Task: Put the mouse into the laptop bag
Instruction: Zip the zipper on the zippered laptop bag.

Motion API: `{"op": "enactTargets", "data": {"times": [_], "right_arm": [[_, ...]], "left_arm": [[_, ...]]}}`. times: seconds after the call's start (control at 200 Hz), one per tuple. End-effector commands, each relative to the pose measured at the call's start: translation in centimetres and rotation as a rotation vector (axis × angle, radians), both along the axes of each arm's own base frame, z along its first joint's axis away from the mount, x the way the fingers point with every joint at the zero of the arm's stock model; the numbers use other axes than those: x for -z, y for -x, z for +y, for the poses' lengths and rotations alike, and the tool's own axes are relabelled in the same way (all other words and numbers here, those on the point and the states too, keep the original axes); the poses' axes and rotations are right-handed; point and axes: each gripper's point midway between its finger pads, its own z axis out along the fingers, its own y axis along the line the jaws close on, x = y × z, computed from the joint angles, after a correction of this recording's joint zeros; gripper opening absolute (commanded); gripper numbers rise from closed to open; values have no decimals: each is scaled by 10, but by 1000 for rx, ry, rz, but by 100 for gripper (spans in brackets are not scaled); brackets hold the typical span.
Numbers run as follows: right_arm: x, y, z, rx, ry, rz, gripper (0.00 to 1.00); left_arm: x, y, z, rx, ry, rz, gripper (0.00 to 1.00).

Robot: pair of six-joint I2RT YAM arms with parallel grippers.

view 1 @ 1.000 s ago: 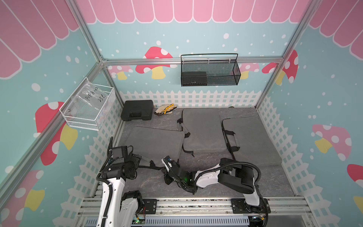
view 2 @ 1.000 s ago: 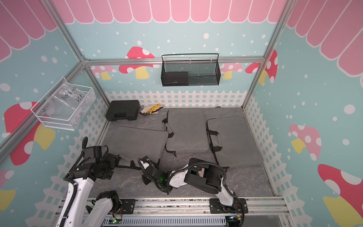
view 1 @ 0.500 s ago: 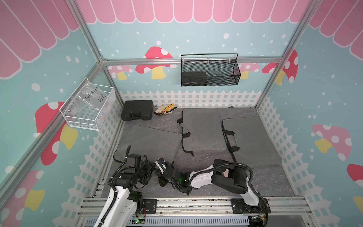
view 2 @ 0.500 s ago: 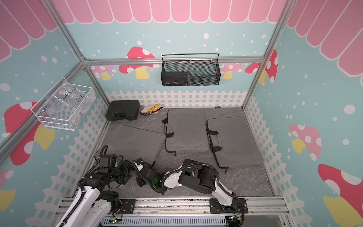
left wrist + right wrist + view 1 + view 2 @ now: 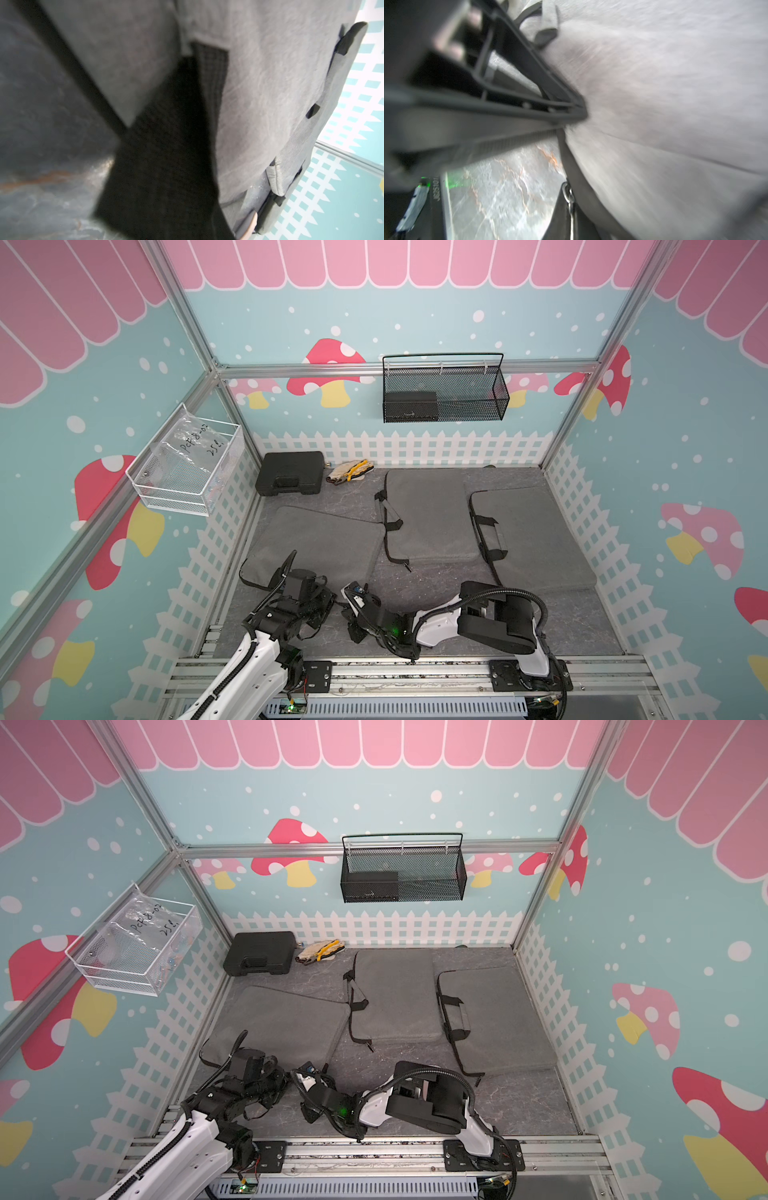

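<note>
Right wrist | right gripper (image 5: 580, 116) closed, tips touching laptop bag (image 5: 675, 93) (blurred)

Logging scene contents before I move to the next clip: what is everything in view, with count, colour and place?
laptop bags: 3, grey, flat side by side on the floor
hard case: 1, black, back left corner
gloves: 1 bundle, cream and yellow, beside the hard case
mesh basket: 1, black, hung on the back wall
box: 1, dark, inside the mesh basket
wire basket: 1, white, on the left wall
plastic bag: 1, clear, in the wire basket
floor mat: 1, grey marbled
mouse: none visible
left pincer: 1, black, shut, at the left bag's near edge
right pincer: 1, black, shut, tips against grey bag fabric
</note>
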Motion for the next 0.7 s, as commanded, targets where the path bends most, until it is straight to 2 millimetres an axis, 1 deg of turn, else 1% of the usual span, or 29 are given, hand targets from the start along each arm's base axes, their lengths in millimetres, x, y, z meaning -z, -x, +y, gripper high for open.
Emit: {"op": "enactTargets", "data": {"times": [0.0,0.125,0.24,0.32,0.505,0.695], "right_arm": [[-21,13,-4,-9,-61,2,0],[-14,12,-19,18,-51,6,0],[0,10,-27,24,-14,4,0],[9,4,-34,38,9,11,0],[17,-10,-55,88,34,17,0],[22,-13,-73,120,53,22,0]], "left_arm": [[13,-4,29,-126,-96,-2,0],[17,-3,30,-116,-93,16,0],[17,-1,29,-100,-69,22,0],[16,0,27,-97,-57,20,0],[13,5,28,-101,-46,4,0],[11,6,28,-101,-42,-2,0]]}}
